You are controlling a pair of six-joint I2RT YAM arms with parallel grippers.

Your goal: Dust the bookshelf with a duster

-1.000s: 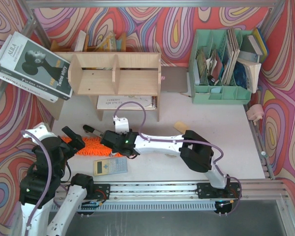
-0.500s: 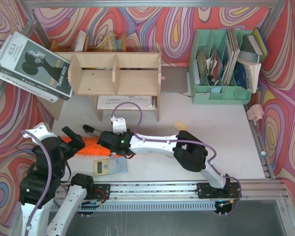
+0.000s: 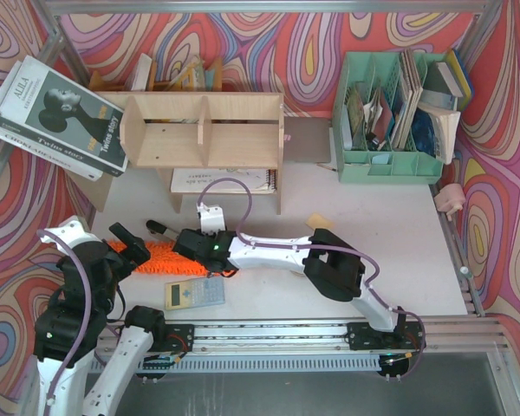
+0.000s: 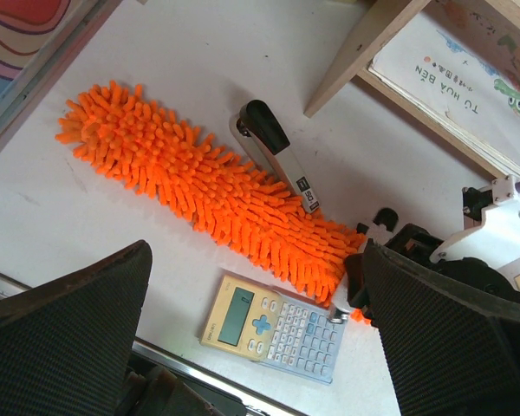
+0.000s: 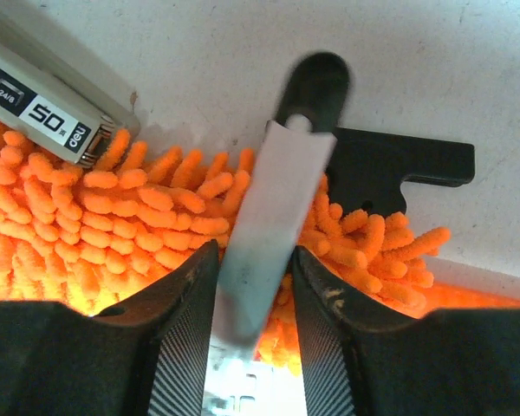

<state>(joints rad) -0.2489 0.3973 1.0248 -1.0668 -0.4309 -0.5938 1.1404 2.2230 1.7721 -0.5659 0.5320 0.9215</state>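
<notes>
Lying flat on the tabletop (image 3: 373, 234), the duster (image 3: 160, 257) sits at about 8 o'clock in the top view, well short of the bookshelf (image 3: 204, 130), which stands at 11 to 12 o'clock. The duster's fluffy orange length runs from 10 o'clock to 4 o'clock in the left wrist view (image 4: 208, 186).

A stapler (image 3: 160, 229) touches its 12 o'clock side, and a calculator (image 3: 193, 293) lies just beside it at 6 o'clock. A notebook (image 3: 221, 179) rests under the bookshelf. A green organizer (image 3: 390, 165) stands at 2 o'clock.

The right pincer (image 3: 184, 245) reaches across to the duster's 3 o'clock end. In its own view the right pincer (image 5: 256, 251) is still partly open, closing around a flat grey strip (image 5: 260, 217) with a black rounded tip, which points to 12 o'clock over the orange fluff (image 5: 78, 217). Whether that strip belongs to the duster cannot be told.

The left pincer (image 3: 130, 245) hangs at the duster's 9 o'clock end. Its fingers (image 4: 69, 329) are spread wide, above duster and calculator (image 4: 273, 325), touching neither.
</notes>
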